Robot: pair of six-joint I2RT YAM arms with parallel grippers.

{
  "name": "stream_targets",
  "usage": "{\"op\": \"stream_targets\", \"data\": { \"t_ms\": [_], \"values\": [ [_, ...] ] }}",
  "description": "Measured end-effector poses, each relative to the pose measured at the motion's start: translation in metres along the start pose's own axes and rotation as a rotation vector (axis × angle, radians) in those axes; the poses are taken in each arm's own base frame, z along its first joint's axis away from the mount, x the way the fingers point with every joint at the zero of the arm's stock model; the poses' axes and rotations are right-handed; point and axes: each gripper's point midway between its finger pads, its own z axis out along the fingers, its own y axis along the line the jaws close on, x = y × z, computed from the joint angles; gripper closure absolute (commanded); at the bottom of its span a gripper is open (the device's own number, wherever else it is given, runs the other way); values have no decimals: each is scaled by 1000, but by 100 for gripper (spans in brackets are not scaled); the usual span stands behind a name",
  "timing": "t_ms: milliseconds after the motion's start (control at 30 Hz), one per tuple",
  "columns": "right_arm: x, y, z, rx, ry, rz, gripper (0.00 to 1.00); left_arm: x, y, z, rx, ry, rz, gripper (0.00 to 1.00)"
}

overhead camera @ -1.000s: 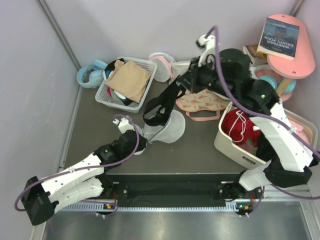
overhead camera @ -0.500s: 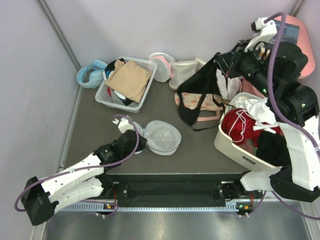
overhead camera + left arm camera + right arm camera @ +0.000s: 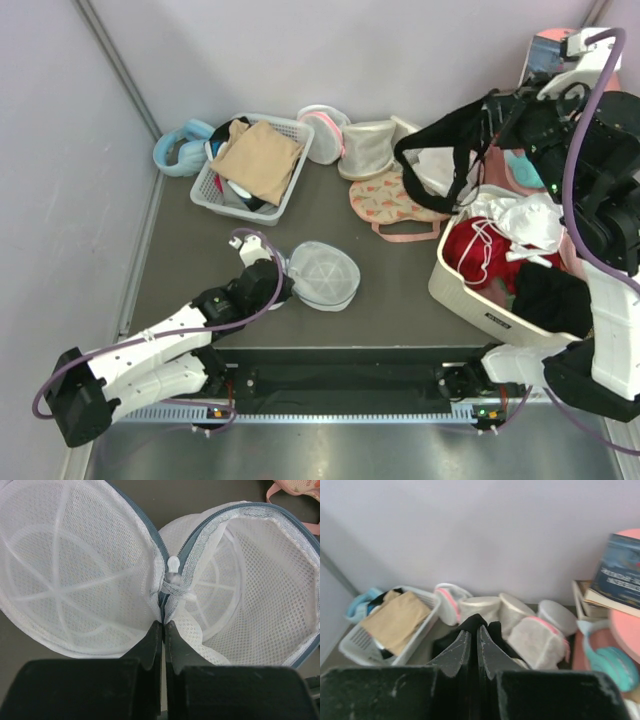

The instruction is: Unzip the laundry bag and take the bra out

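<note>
The black bra is dangling above the far left corner of the white bin, with the right gripper clamping its fabric, while the unzipped laundry bag is lying open left of that bin, with the clenched left gripper pinching its rim.

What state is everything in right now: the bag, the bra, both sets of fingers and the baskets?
laundry bag: unzipped, spread open on the table, looks empty.
bra: out of the bag, hanging in the air.
left fingers: shut on the laundry bag's edge.
right fingers: shut on the bra.
slatted basket: upright, tan cloth on top.
white bin: upright, full of clothes.
</note>
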Motion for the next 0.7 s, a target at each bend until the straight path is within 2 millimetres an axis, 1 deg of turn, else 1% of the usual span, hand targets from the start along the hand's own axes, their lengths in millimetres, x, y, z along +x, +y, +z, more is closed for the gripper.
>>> {"op": "stream_targets", "data": {
  "t_ms": [167, 267, 367, 500, 567, 700],
  "values": [
    [-1, -46, -15, 199, -4, -37, 100, 1, 0, 1, 2, 3, 1, 100],
    [9, -65, -28, 279, 10, -44, 100, 2, -1, 2, 5, 9, 4, 100],
    [28, -75, -41, 320, 43, -36, 100, 2, -2, 2, 11, 16, 5, 100],
    [71, -84, -51, 346, 111, -24, 100, 3, -3, 2, 17, 18, 8, 100],
    [96, -88, -55, 361, 157, -26, 100, 3, -4, 2, 20, 20, 11, 100],
    [154, -100, -57, 409, 257, -36, 100, 3, -4, 2, 23, 23, 16, 100]
  ]
}}
